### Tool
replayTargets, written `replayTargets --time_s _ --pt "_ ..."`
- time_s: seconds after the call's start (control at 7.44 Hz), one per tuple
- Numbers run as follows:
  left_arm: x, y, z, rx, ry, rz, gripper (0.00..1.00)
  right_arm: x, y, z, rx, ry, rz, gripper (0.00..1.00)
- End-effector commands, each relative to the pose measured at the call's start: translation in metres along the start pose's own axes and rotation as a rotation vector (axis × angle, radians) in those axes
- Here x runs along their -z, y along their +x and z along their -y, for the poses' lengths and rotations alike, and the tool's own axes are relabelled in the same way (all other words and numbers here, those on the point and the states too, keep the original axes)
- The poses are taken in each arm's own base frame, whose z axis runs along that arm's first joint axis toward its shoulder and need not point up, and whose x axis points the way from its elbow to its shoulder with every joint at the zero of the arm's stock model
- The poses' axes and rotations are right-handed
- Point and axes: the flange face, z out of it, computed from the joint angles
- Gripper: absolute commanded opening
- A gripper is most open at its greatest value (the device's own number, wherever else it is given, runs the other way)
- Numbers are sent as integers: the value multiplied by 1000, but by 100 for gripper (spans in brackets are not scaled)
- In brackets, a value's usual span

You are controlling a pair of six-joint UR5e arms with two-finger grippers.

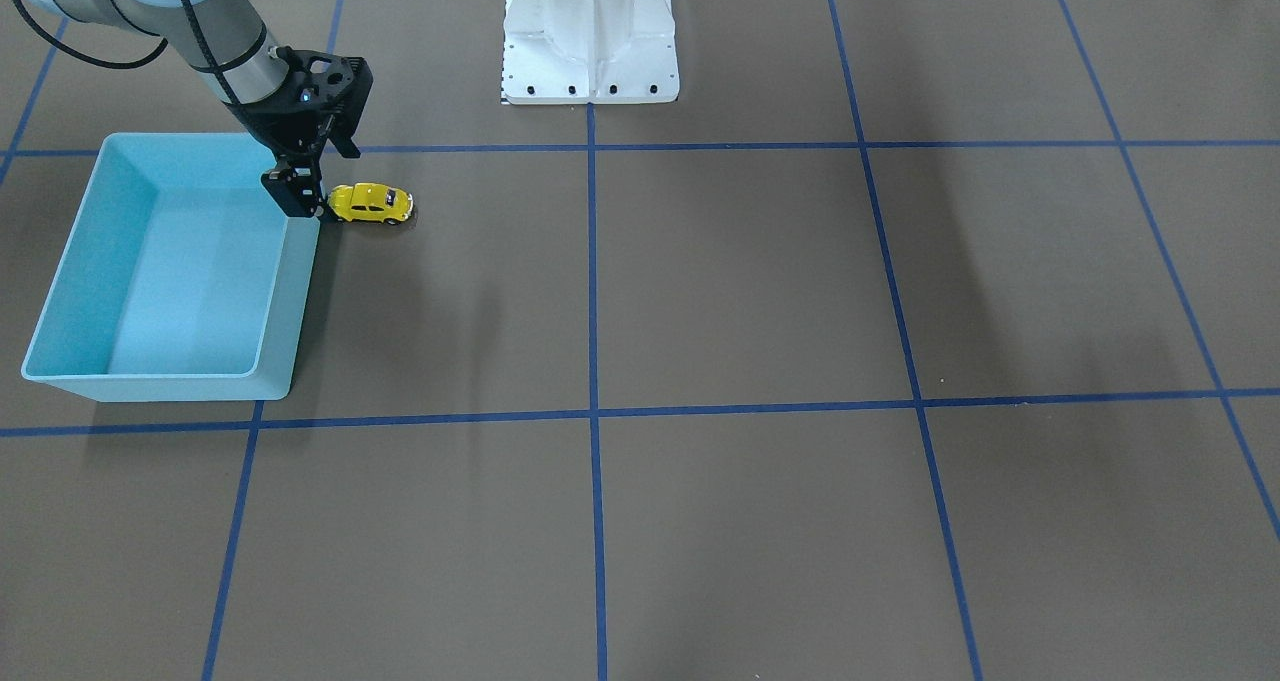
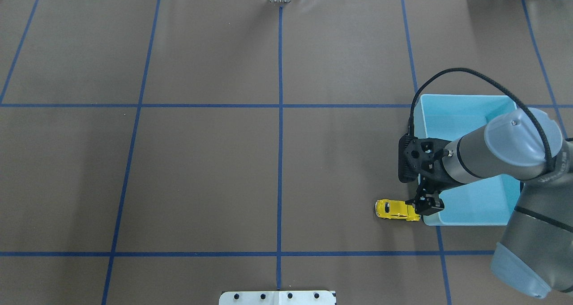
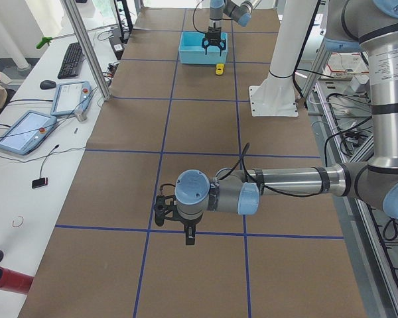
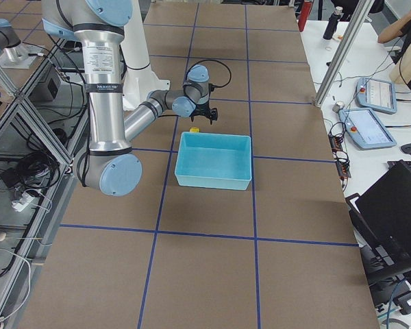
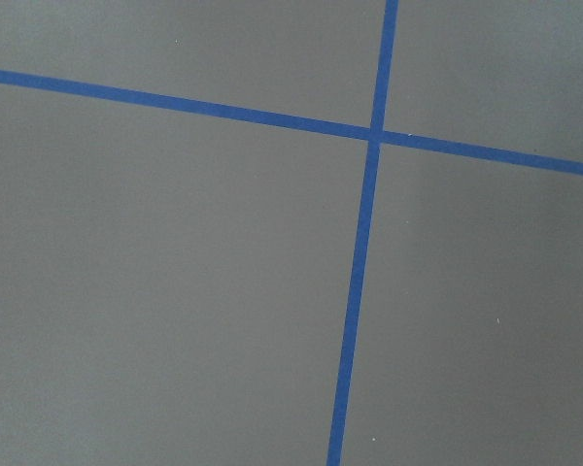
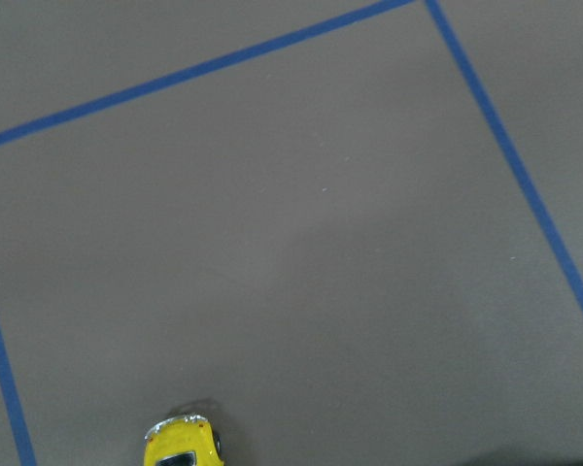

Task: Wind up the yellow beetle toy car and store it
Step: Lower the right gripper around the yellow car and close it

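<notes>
Plainly, the whole matter turns on the right gripper (image 1: 300,199) and the yellow beetle toy car (image 1: 370,204), which have yet to meet. The car stands on its wheels on the brown table (image 1: 750,281), just outside the light-blue bin (image 1: 297,321) and near the bin's corner on the robot's side. In the overhead view its long axis runs left to right, roughly along the blue tape line beyond it. Its right end points at the bin and its left end at the open middle of the table.

The right gripper hangs at that right-hand end, between car and bin. Its fingers are still well above the car. Its jaws look spread and appear to hold nothing. The right wrist camera catches only one end of the car at the bottom edge, left of centre, so the car does not seem to sit squarely between the fingers.

The left gripper (image 3: 188,235) hangs well above the table far off toward the robot's left end. I cannot tell how wide it stands, and that arm is much the farther of the two.

As I judge it, winding means drawing the car backward along its long axis, and the bin is then one short lift to the right.
</notes>
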Motion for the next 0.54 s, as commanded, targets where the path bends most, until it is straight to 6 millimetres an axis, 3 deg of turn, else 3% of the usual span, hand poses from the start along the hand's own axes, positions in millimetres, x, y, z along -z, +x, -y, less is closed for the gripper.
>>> replayTargets --time_s 0.0,0.27,0.4 --pt "0 -2 -3 -22 -4 5 100 -23 -26 3 52 -19 7 99" --pt "-4 -4 -1 4 -29 6 100 -49 -37 0 59 -81 7 99" --pt "-4 -3 -2 4 -29 6 100 -49 -38 0 55 -97 15 99"
